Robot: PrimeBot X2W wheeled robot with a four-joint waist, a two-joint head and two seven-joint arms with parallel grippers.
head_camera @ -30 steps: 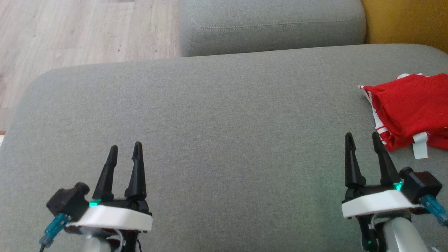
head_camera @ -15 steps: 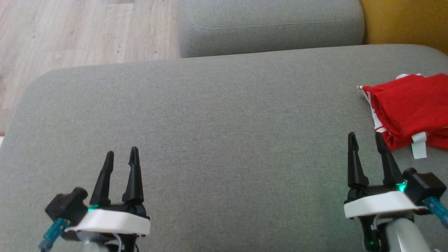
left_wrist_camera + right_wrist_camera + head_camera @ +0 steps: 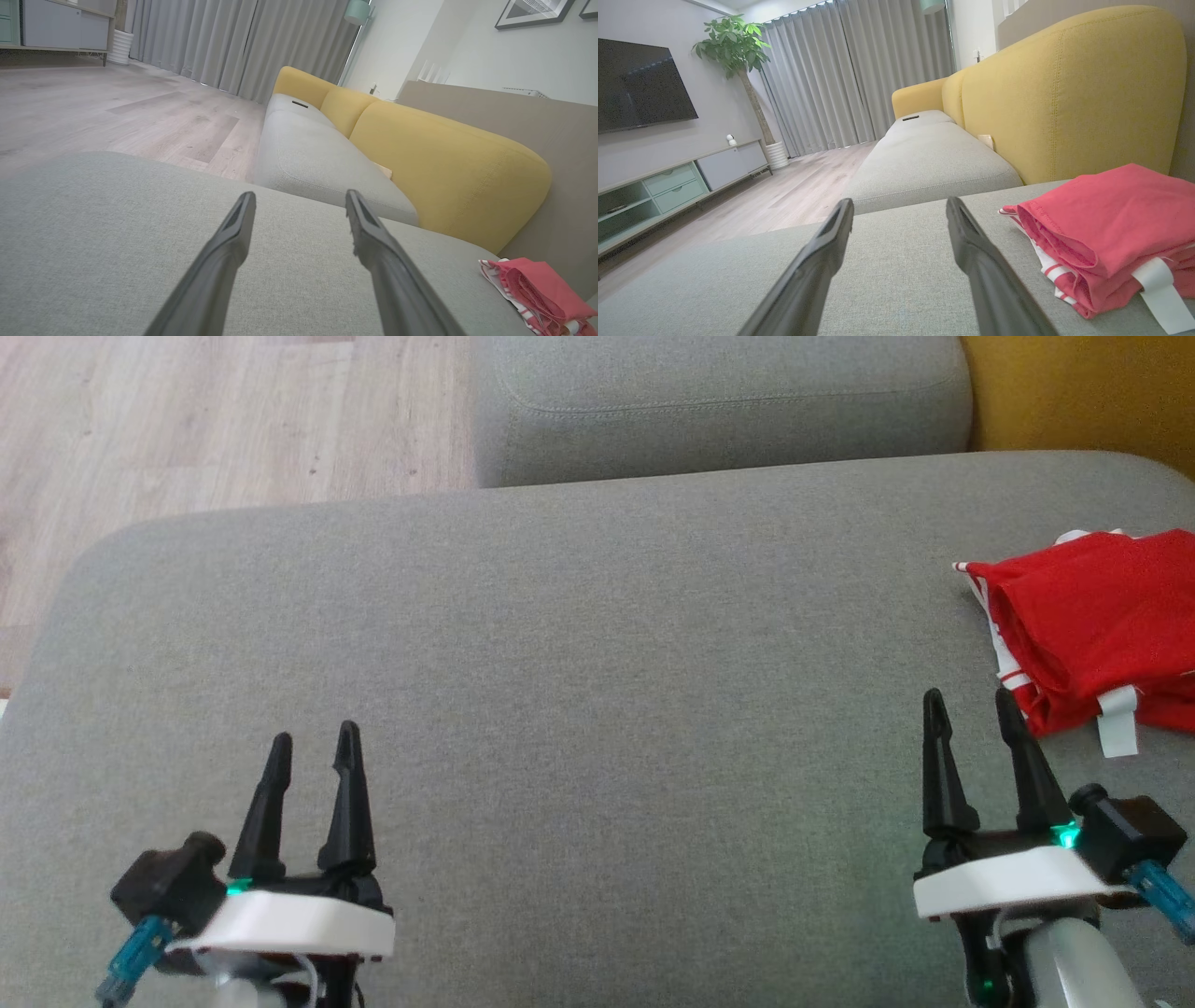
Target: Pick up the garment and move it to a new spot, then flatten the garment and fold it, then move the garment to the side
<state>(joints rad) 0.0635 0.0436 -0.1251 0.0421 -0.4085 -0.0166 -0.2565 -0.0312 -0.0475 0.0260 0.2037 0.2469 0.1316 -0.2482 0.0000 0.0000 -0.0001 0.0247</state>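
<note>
Grey seat cushion (image 3: 560, 709) in foreground, second grey cushion (image 3: 719, 401) beyond it. Dark object (image 3: 910, 118) on second cushion. Yellow backrest (image 3: 1064, 84) along the right. Pale wood floor (image 3: 187, 420) to the left. Grey curtains (image 3: 831, 70) at far wall, potted plant (image 3: 733, 42) beside them. Wall-mounted television (image 3: 640, 84) above low cabinet (image 3: 668, 186). Framed picture (image 3: 532, 11) on wall.

You have no writing to read here. The white tag (image 3: 1157, 294) on the red garment (image 3: 1101, 214) looks blank from your angle, and the framed picture (image 3: 532, 11) is too small for you to make out any lettering.
</note>
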